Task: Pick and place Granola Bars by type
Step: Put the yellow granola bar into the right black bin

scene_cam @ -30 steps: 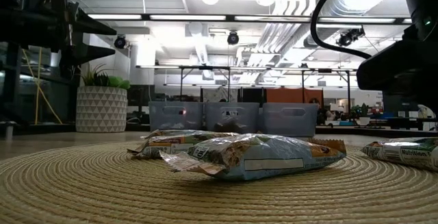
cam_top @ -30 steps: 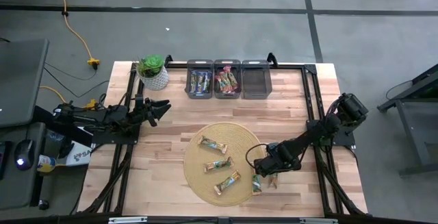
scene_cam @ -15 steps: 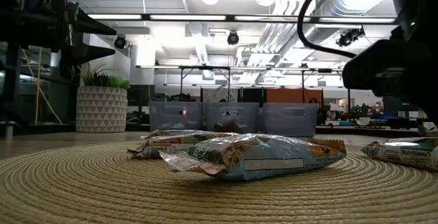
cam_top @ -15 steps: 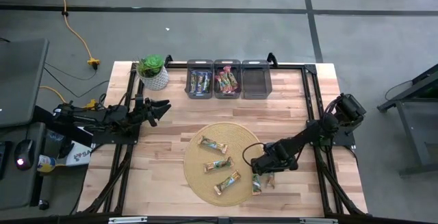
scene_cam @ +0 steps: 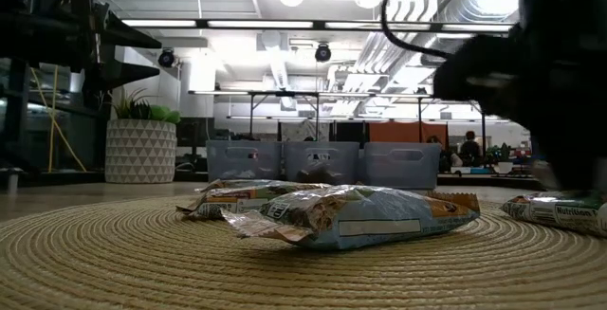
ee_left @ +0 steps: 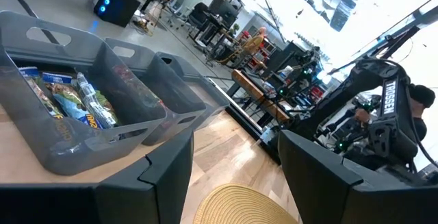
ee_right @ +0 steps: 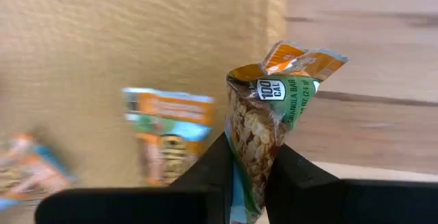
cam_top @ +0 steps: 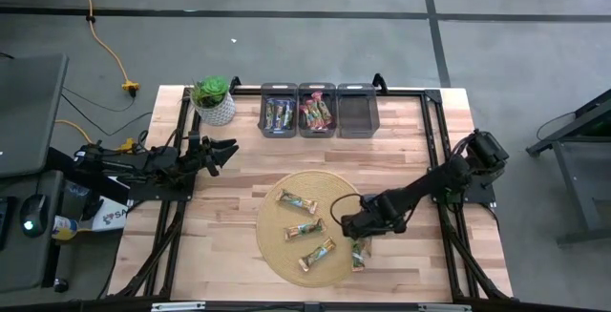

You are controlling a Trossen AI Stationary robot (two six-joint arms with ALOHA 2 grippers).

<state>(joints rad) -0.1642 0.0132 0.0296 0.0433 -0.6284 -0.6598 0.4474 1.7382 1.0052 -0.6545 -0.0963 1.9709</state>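
Three granola bars in blue-and-tan wrappers (cam_top: 304, 228) lie flat on the round straw mat (cam_top: 277, 250). A green one (cam_top: 358, 253) lies at the mat's right edge and also shows as a granola bar (scene_cam: 560, 211) in the low view. My right gripper (cam_top: 353, 227) hovers over that edge, shut on a green-and-orange granola bar (ee_right: 263, 114). My left gripper (cam_top: 225, 150) waits open near the table's left side, short of the bins; it shows as the left gripper (ee_left: 236, 176) in its wrist view. My right gripper pinches the green-and-orange bar between its two fingers (ee_right: 213, 169), which hold it near its middle. The bar sticks out beyond the fingertips, its crimped free end (ee_right: 298, 63) farthest from them. The fingers hide the other end. I cannot tell whether the bar is clear of the mat.
Three grey bins stand in a row at the far edge: the left bin (cam_top: 263, 112) holds dark blue bars, the middle bin (cam_top: 300, 112) pink-red ones, and the right bin (cam_top: 357, 112) shows a bare floor. A potted plant (cam_top: 213, 100) stands left of them.
My right gripper has moved toward the table's left, from the bare wood beside the mat to over the mat's right edge, carrying its bar along. The bars on the mat have stayed where they were.
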